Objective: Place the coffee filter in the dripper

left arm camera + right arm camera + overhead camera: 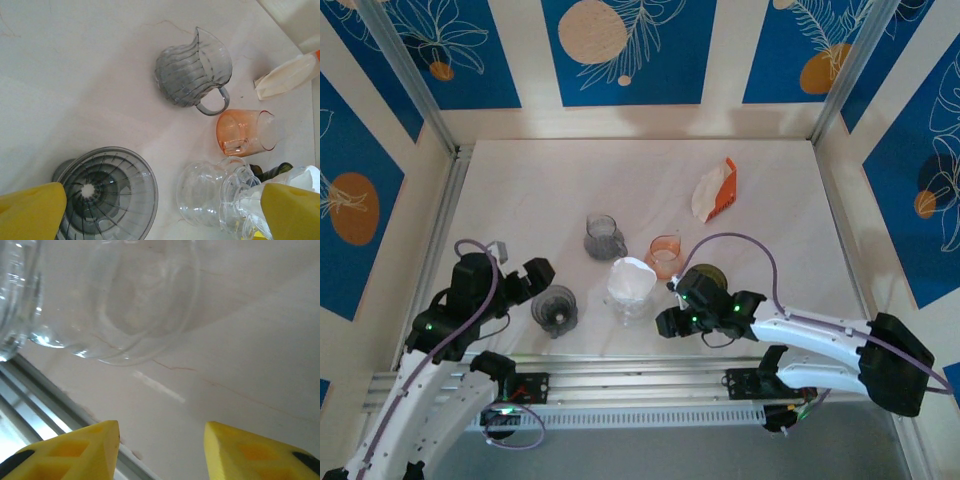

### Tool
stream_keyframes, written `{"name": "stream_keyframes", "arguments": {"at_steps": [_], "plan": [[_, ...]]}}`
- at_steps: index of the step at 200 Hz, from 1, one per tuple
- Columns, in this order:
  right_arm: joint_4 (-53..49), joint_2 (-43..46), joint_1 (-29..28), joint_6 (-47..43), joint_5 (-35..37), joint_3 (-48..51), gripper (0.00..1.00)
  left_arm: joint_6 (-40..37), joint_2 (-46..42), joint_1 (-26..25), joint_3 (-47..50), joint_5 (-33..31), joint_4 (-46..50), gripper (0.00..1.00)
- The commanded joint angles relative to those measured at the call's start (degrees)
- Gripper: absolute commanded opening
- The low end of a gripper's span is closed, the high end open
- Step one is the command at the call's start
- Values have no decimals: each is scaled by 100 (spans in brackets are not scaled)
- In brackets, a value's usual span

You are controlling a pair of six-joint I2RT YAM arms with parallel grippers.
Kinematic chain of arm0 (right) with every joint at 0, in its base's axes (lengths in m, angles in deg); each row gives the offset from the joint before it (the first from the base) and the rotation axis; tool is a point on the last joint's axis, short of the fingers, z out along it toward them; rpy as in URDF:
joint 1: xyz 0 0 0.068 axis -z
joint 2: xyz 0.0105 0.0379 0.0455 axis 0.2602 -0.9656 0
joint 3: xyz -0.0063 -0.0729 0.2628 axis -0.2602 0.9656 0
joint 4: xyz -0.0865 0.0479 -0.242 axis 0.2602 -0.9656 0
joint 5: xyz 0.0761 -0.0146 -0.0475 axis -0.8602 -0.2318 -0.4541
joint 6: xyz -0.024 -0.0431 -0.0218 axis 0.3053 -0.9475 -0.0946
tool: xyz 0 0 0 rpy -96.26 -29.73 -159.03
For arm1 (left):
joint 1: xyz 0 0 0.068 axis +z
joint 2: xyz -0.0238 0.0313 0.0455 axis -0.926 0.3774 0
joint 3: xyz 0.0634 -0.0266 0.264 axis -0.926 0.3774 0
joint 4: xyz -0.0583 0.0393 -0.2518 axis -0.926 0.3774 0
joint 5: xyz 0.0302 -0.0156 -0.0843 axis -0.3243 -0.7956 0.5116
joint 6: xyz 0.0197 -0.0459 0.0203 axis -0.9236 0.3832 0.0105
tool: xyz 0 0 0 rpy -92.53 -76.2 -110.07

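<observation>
– Coffee filter (631, 277) first: where is it?
– White and crumpled, perched at the top of the clear glass jug (629, 308) in the middle of the table (540, 190). It is apart from the grey dripper (107, 192) on its left. Whether it is seated down inside the glass, I can't tell.
– What is hard to make out?
– From the left wrist, one yellow finger covers the dripper's near rim. The other finger and the frame edge cut off the filter. Just right of the orange cup (242, 131) is a dark green round thing (708, 273), half hidden behind the right arm; I can't name it. From the right wrist the jug is a blur, cropped at the top.
– And the fingers?
– The left fingers (32, 212) are spread wide and hold nothing, with the dripper and jug showing between them. Whether one touches the dripper's rim I can't tell. The right fingers (70, 452) stand partly apart, low beside the jug, with only bare table between them.
– The rest?
– A grey pitcher (192, 70) stands behind the dripper. A white-and-orange packet (716, 190) lies further back on the right. The table is pale with faint veins and has a metal rail (620, 375) along its near edge. The walls are cream, with blue panels (630, 50) of white leaves and orange circles.
</observation>
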Motion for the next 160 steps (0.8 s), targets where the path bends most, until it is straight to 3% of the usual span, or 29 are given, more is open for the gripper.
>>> {"name": "stream_keyframes", "arguments": {"at_steps": [1,160], "plan": [[675,-234,19,12,-371,124,48,-174,54,63,-159,30,-47,100],[1997,-1602,121,95,-403,-173,38,-266,-90,65,-254,-23,127,100]]}}
